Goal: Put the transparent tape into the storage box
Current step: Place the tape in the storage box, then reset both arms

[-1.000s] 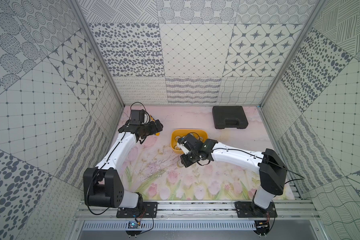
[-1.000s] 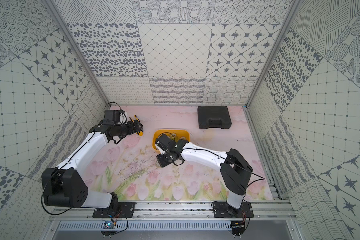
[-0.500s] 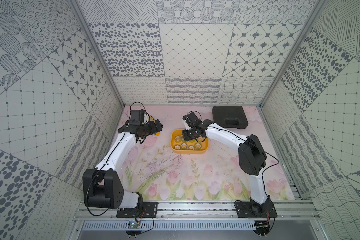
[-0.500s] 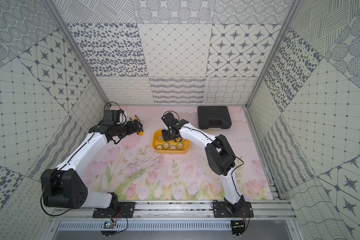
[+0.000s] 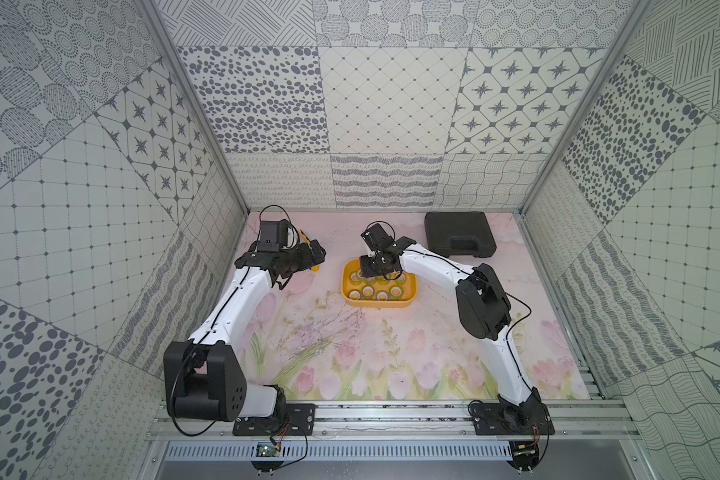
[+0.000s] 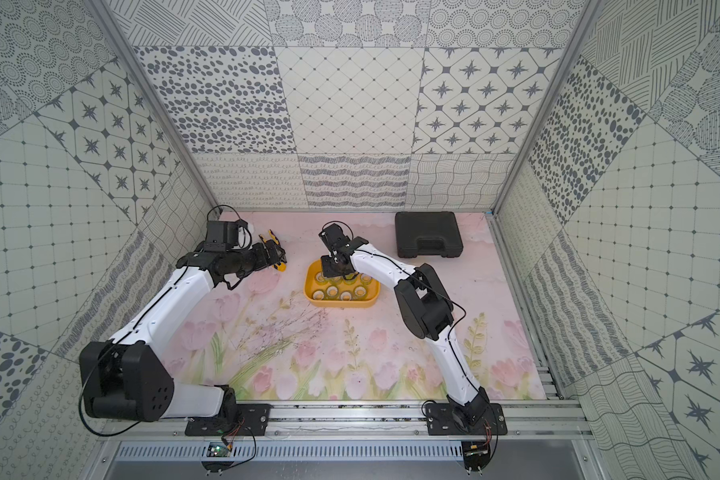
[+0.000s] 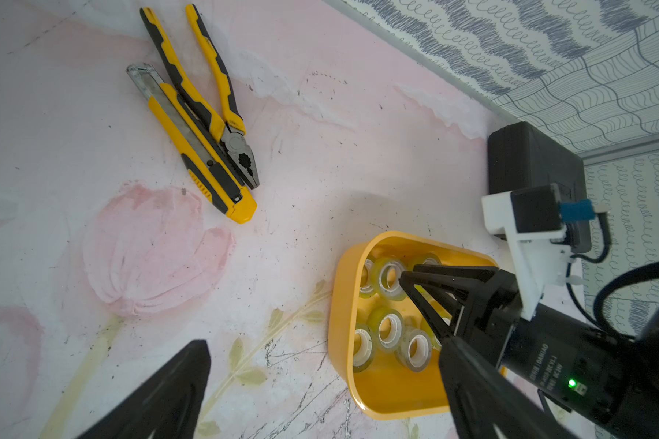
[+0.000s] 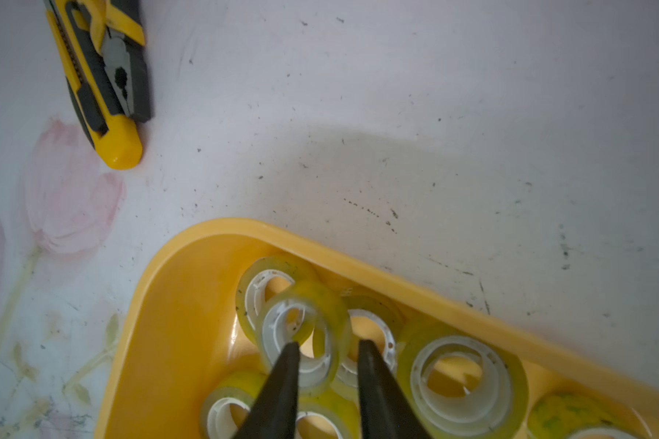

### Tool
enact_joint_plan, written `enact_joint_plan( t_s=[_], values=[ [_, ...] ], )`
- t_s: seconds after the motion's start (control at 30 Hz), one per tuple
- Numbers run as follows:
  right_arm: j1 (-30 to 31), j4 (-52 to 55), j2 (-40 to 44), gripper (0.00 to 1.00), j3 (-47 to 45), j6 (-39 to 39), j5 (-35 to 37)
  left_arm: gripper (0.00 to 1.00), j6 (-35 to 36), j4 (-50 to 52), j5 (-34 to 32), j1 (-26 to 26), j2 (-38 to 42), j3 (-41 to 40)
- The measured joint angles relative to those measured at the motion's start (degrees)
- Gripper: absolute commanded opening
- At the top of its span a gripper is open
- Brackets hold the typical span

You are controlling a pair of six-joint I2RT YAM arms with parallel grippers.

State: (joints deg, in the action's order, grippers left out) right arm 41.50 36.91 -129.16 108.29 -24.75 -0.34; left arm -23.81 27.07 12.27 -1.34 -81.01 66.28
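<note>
The storage box (image 5: 377, 304) (image 6: 341, 303) is a shallow yellow tub in mid table holding several rolls of transparent tape. My right gripper (image 5: 376, 273) (image 6: 336, 272) (image 8: 328, 344) points down into its back left part. Its jaws stand apart: one finger reaches into the core of a tilted tape roll (image 8: 320, 300) (image 7: 387, 277) and the other stands outside it, with gaps on both sides of the roll's wall. That roll leans on other rolls in the box (image 8: 176, 304). My left gripper (image 5: 314, 255) (image 6: 279, 253) (image 7: 326, 344) hovers open and empty to the left of the box (image 7: 337, 304).
Yellow-and-black pliers (image 7: 206, 102) and a yellow utility knife (image 7: 198, 152) (image 8: 107, 114) lie on the flowered mat left of the box, under my left arm. A shut black case (image 5: 460, 239) (image 6: 428, 235) sits at the back right.
My right arm swung from the box's front left corner to over its back part. Its jaws, shut half a second ago, have parted around the tape roll. The left arm has not moved.
</note>
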Motion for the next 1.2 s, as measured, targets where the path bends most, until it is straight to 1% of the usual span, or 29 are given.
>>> enact_joint_plan(
  t_s=[0.1,0.13,0.17,0.2,0.27,0.4,0.47,0.57,0.7,0.83,0.93,1.07,1.2],
  values=[
    [-0.1,-0.2,0.6,0.63,-1.0,0.6,0.3,0.99,0.0,-1.1,-0.2,0.0,0.9,-1.5],
    [-0.1,-0.3,1.6,0.76,-2.3,0.9,0.7,0.99,0.1,-1.5,-0.4,0.0,1.4,-2.2],
    [-0.1,-0.3,3.0,0.93,-4.0,1.0,1.1,0.99,0.2,-2.2,-0.7,0.0,2.0,-3.1],
    [-0.1,-0.6,5.1,0.97,-6.3,1.2,1.8,0.99,0.3,-2.9,-0.9,0.0,2.6,-4.0],
    [-0.1,-1.3,10.4,0.97,-11.8,2.0,3.6,0.99,0.8,-4.5,-1.5,0.0,3.7,-5.9],
    [-0.1,-5.4,25.9,0.97,-25.1,3.9,9.2,0.99,2.9,-9.8,-3.7,-1.0,7.1,-11.9],
    [-0.2,-8.7,34.9,0.97,-32.0,5.7,13.6,0.99,4.9,-13.9,-5.5,-2.8,9.7,-16.3],
    [-0.6,-14.1,46.0,0.97,-41.6,8.8,20.7,0.99,8.3,-19.9,-8.3,-5.8,12.6,-22.9],
    [-2.6,-22.1,55.7,0.97,-55.2,13.6,29.4,0.99,10.6,-27.8,-14.1,-8.3,13.6,-30.4],
    [-7.3,-31.6,60.4,0.97,-68.8,18.8,34.8,0.99,12.2,-36.8,-20.3,-9.2,10.1,-36.5],
    [-11.5,-39.2,62.1,0.97,-76.7,21.6,36.0,0.99,13.5,-41.7,-24.8,-9.5,6.9,-38.3],
    [-17.3,-48.7,61.2,0.97,-81.2,22.9,35.5,0.99,16.3,-53.2,-29.4,-9.4,1.7,-43.1],
    [-21.8,-61.5,55.0,0.97,-82.7,24.2,34.2,0.99,18.5,-61.2,-32.2,-9.2,-3.7,-44.9]
  ],
)
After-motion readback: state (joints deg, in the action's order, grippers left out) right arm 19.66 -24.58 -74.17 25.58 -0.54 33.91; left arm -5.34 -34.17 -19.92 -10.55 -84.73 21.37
